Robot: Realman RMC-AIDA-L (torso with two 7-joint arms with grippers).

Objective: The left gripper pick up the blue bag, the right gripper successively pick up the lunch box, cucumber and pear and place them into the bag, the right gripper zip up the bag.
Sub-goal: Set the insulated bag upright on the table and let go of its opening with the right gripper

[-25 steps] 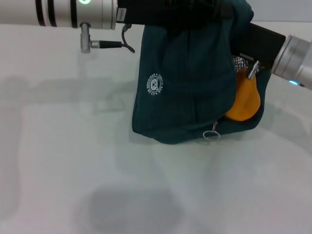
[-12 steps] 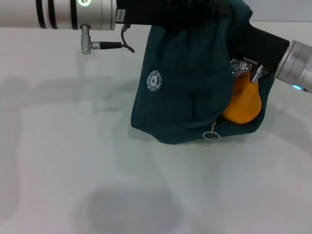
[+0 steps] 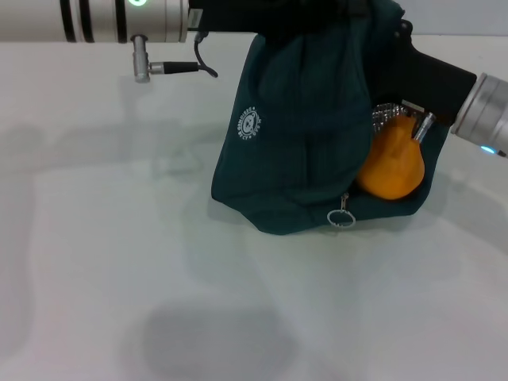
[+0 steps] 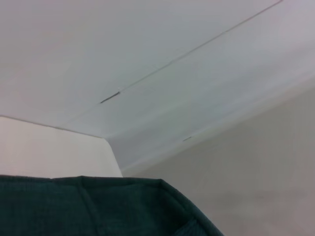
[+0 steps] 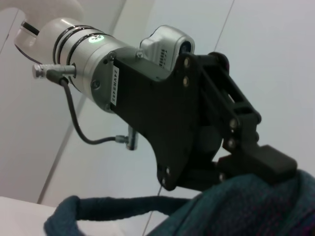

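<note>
The blue bag (image 3: 305, 135) hangs over the white table (image 3: 119, 262), its lower edge resting on the surface and its white round logo (image 3: 249, 123) facing the robot's left. The left gripper (image 5: 246, 157), reaching in from the top of the head view, is clamped on the bag's upper fabric; the right wrist view shows its dark fingers (image 5: 268, 162) pinched into the teal cloth, with one loop handle (image 5: 98, 209) drooping below. On the bag's right side the pear (image 3: 390, 165) sits in the open mouth, bright orange against a strip of silver foil lining (image 3: 385, 115). The right gripper (image 3: 417, 123) comes in from the right and holds the bag's fabric above the pear. The zipper's metal ring pull (image 3: 340, 217) dangles near the bag's bottom edge, just below the pear. The left wrist view shows only a fold of the teal fabric beneath pale walls. Lunch box and cucumber cannot be seen.
</note>
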